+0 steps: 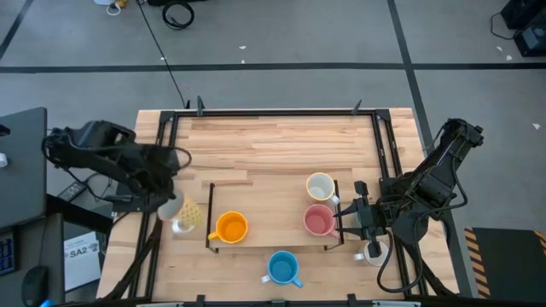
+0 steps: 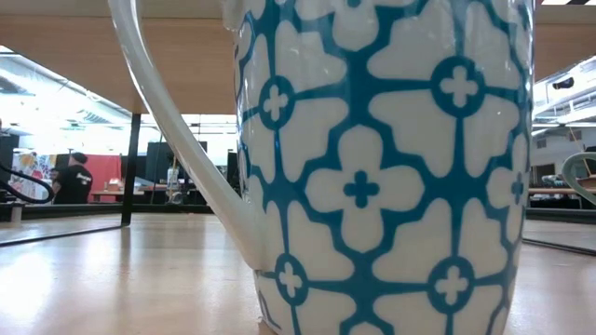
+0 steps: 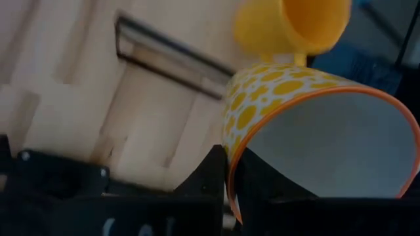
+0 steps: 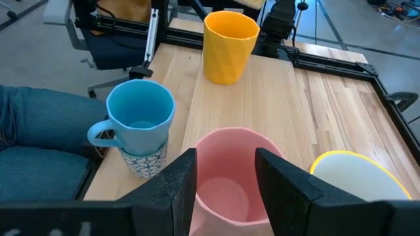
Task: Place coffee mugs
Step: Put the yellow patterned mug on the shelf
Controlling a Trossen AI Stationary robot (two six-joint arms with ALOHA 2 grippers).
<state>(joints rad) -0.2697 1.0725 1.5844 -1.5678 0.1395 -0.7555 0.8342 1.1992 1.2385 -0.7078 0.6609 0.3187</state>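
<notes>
Mugs crowd the table's [image 1: 281,141] six-o'clock half: orange mug [image 1: 231,227], pink mug [image 1: 319,220], blue mug [image 1: 282,267]. Right gripper [image 1: 347,218] straddles the pink mug's three-o'clock side, fingers apart. Left gripper [image 1: 171,200] pinches a yellow-dotted mug's [image 1: 186,213] rim at nine o'clock. Twelve-o'clock boards lie open.

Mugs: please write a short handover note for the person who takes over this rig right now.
Left gripper: shut on the dotted mug's rim, at the table's left edge.
Right gripper: open, fingers on either side of the pink mug; grip unclear.
On the raised board: orange mug, pink mug, cream mug.
In front of it: blue mug stacked on a patterned mug.
Under the right arm: white mug.
Left to do, probably: place the dotted mug.
</notes>
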